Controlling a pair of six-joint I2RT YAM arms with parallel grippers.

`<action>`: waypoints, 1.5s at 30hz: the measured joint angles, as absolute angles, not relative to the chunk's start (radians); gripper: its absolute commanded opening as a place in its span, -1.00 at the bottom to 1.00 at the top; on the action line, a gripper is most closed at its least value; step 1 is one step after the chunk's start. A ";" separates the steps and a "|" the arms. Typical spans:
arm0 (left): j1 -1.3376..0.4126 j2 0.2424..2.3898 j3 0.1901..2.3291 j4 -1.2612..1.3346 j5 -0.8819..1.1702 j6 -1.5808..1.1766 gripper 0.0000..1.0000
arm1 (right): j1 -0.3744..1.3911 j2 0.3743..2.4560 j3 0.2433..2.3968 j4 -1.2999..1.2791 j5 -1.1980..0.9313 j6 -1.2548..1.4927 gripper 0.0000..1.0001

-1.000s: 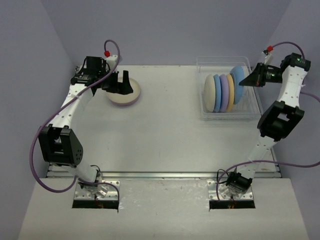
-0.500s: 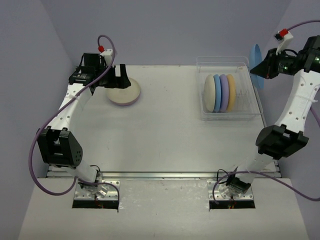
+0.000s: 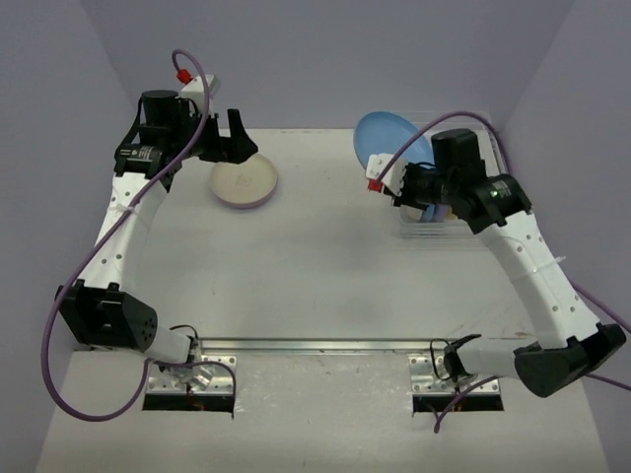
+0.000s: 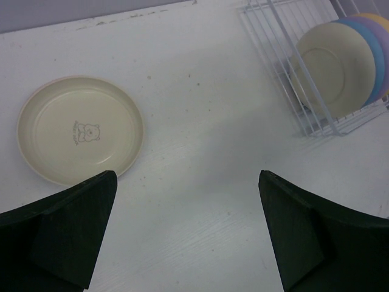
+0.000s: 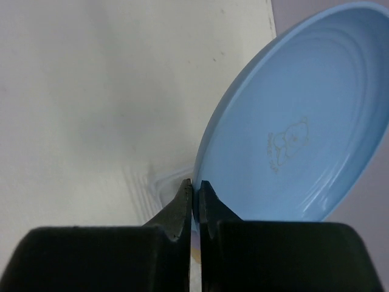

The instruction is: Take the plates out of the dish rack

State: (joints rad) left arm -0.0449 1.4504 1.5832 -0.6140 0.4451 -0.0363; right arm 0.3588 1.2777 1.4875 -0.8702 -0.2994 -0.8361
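A flat white rectangular table, faintly scuffed, is enclosed by plain lavender-grey walls behind it and at both its sides. A thin silvery metal strip runs along its near edge, and a pale grey board adjoins that edge.

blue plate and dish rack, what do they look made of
Blue plate: probably moulded plastic or melamine, matte; soft dull sheen, thin rim, printed bear. Dish rack: seems clear plastic with thin ribs; the table shows through it, though it could be pale wire.
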 measured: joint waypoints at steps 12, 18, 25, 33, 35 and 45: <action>-0.167 1.471 1.589 -0.733 0.477 0.079 0.79 | 0.810 1.175 0.932 -0.534 0.214 -1.240 -1.00; -0.331 1.492 1.547 -0.751 0.388 0.120 0.72 | 0.891 1.180 0.887 -0.435 0.299 -1.323 -1.00; -0.394 1.549 1.542 -0.752 0.320 0.135 0.21 | 0.950 1.193 0.880 -0.365 0.334 -1.359 -1.00; -0.394 1.602 1.542 -0.751 0.301 0.125 -0.70 | 0.973 1.204 0.855 -0.321 0.345 -1.374 -1.00; -0.394 1.603 1.542 -0.751 0.305 0.121 -0.94 | 0.974 1.204 0.847 -0.313 0.346 -1.377 -0.97; -0.337 1.644 1.596 -0.755 0.368 0.097 -1.00 | 0.961 1.204 0.833 -0.317 0.358 -1.289 0.37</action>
State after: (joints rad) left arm -0.3369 1.6439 1.5962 -0.7551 0.3680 0.0968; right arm 0.9614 1.2037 0.8326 -0.3169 0.3578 -1.2891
